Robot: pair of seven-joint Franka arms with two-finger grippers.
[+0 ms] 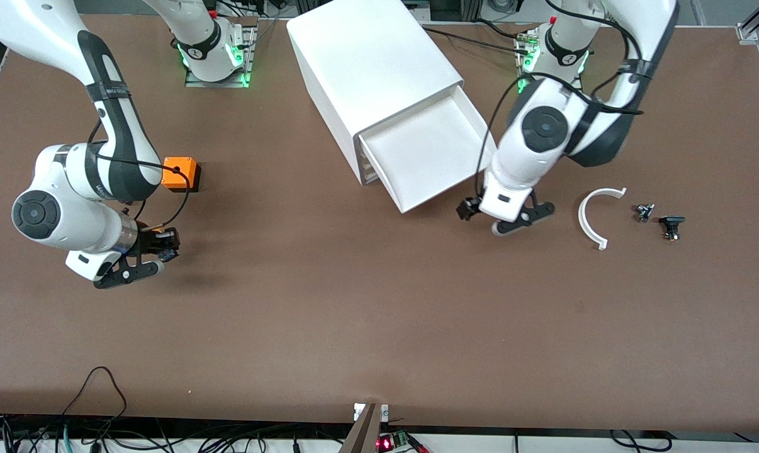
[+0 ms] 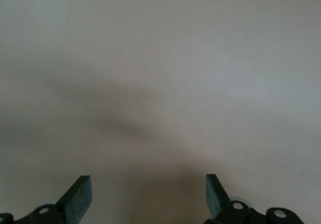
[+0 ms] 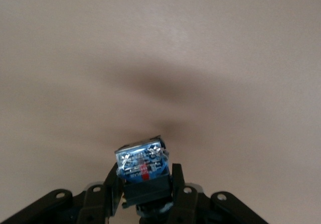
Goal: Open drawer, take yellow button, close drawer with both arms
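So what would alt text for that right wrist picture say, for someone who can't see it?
Seen from the right arm's wrist, the right gripper is shut on the button, whose black body with a blue, metal-tipped underside shows between the black fingers. Past it there is only bare brown table with a soft shadow.

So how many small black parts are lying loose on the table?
2: both at the left arm's end, beside the white curved piece; one black part next to it, the other black part slightly nearer the camera.

Two arms (image 1: pixel 84 182), one cabinet (image 1: pixel 370 69), one orange cube (image 1: pixel 179 173), one white arc (image 1: pixel 590 217), two black parts (image 1: pixel 659 220)
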